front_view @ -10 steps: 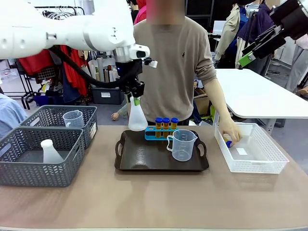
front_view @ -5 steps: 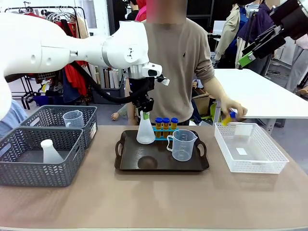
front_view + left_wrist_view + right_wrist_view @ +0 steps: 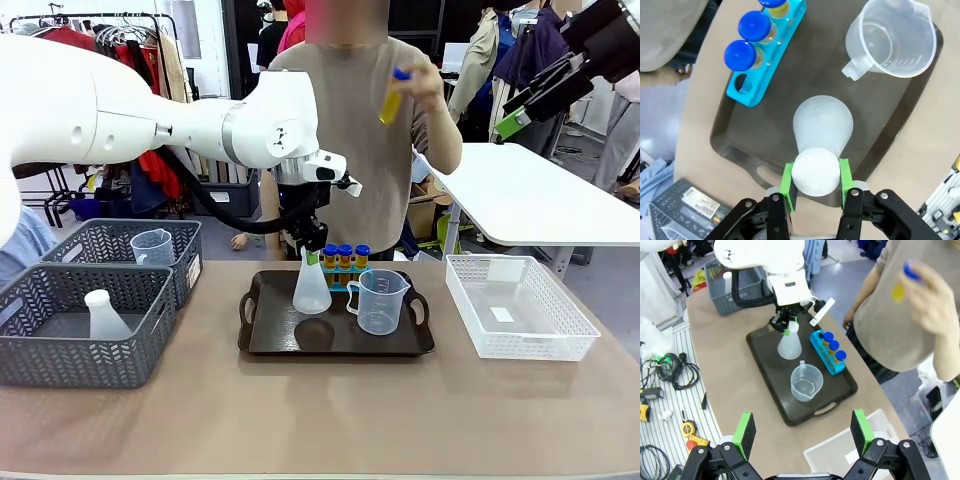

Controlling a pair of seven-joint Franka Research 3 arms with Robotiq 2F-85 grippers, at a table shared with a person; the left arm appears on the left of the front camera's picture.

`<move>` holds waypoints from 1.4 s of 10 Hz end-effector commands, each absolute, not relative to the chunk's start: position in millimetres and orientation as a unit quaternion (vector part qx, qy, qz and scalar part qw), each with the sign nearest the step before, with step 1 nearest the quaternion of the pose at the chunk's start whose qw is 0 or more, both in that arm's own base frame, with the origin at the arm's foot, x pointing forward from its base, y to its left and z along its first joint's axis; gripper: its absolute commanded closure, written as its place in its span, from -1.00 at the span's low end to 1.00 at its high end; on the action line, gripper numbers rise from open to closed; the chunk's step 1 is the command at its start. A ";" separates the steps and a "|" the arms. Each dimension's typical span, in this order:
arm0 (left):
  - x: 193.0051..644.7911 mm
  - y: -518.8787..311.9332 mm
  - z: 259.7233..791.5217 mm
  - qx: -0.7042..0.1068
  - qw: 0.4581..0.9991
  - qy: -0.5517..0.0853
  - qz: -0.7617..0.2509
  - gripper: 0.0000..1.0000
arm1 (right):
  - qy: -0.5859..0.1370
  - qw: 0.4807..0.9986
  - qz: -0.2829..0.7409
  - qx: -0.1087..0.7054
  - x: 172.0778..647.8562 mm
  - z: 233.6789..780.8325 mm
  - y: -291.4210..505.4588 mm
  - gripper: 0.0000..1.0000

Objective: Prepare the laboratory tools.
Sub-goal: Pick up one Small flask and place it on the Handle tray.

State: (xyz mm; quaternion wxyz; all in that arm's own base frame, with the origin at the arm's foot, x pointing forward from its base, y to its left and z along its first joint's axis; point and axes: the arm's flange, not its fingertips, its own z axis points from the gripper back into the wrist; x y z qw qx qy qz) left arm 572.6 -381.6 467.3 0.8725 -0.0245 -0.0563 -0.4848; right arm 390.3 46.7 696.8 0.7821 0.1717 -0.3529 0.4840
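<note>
The left pincer (image 3: 815,176) is closed on the neck of the conical flask (image 3: 311,290), its green pads pressed on either side just under the mouth, so the flask hangs straight below it with its long axis upright and its wide base down. In the front view that base sits at or just above the floor of the dark tray (image 3: 270,335), left of centre; whether it is touching I cannot tell, though the round shadow close under it suggests it is very near. What the coming move turns on, I judge, is this vertical line: the flask lies directly under the pincer, so a release needs only the base flat on the tray and the jaws parting sideways. Just to its right stands the measuring beaker (image 3: 379,300), and just behind it the blue rack (image 3: 767,60) holding three blue-capped tubes (image 3: 345,256), with one hole free at its end. The fourth tube (image 3: 391,98) is held high in the person's hand (image 3: 425,85), well above the desk (image 3: 320,420). The right pincer (image 3: 802,432) hangs wide open and empty, far above the right side, so the left arm is clearly nearer.
</note>
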 end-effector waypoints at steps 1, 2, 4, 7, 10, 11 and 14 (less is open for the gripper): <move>560.2 -374.4 461.5 -0.012 0.866 -0.062 -0.496 1.00 | -0.360 0.776 0.485 0.183 391.2 698.0 46.8 -1.00; 559.1 -373.1 456.2 -0.011 0.864 -0.061 -0.500 1.00 | -0.360 0.776 0.485 0.183 391.2 698.0 46.8 -1.00; 555.1 -374.2 448.7 -0.009 0.861 -0.062 -0.505 1.00 | -0.360 0.776 0.485 0.183 391.2 698.0 46.8 -1.00; 554.2 -372.9 444.1 -0.014 0.862 -0.054 -0.504 1.00 | -0.360 0.776 0.485 0.183 391.2 698.0 46.8 -1.00; 553.9 -372.9 443.8 -0.013 0.862 -0.053 -0.504 0.04 | -0.360 0.776 0.485 0.183 391.2 698.0 46.8 -1.00; 554.1 -372.2 444.0 -0.013 0.862 -0.051 -0.504 -0.34 | -0.360 0.776 0.485 0.183 391.2 698.0 46.8 -1.00; 555.2 -373.2 443.9 -0.015 0.862 -0.048 -0.505 -1.00 | -0.360 0.776 0.485 0.183 391.2 698.0 46.8 -1.00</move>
